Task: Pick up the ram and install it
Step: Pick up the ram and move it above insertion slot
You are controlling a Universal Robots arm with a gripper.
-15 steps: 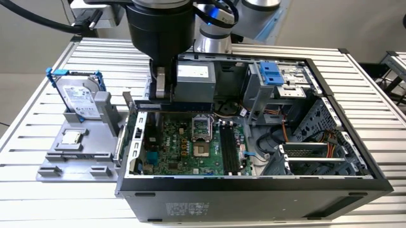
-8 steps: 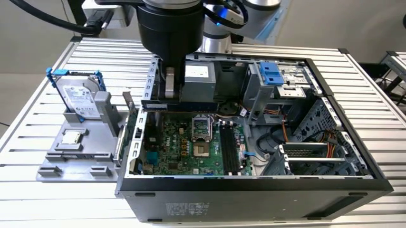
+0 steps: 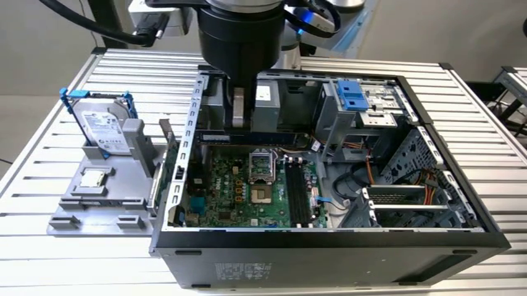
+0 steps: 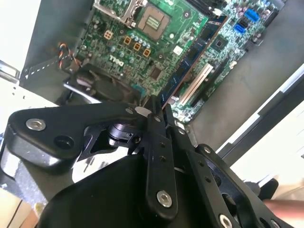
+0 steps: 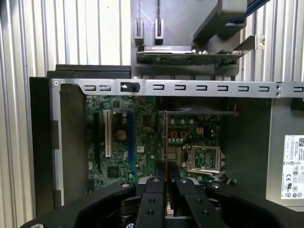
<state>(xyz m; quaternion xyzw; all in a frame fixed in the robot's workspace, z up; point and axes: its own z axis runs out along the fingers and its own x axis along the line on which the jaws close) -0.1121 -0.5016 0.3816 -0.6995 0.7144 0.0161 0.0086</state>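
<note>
The open computer case (image 3: 329,243) stands at the centre of the slatted worktop (image 3: 485,129). It contains the motherboard (image 3: 222,191) with its black slots (image 3: 298,192). A grey holder (image 3: 82,217) near the worktop edge at the exterior view's left carries an upright hard drive (image 3: 105,129) and a small silver chip (image 3: 92,179). The gripper (image 3: 239,126) is inside the case, its fingers (image 5: 154,192) clamped on the ram (image 3: 268,139). The ram is held on edge above the motherboard, apart from the slots.
</note>
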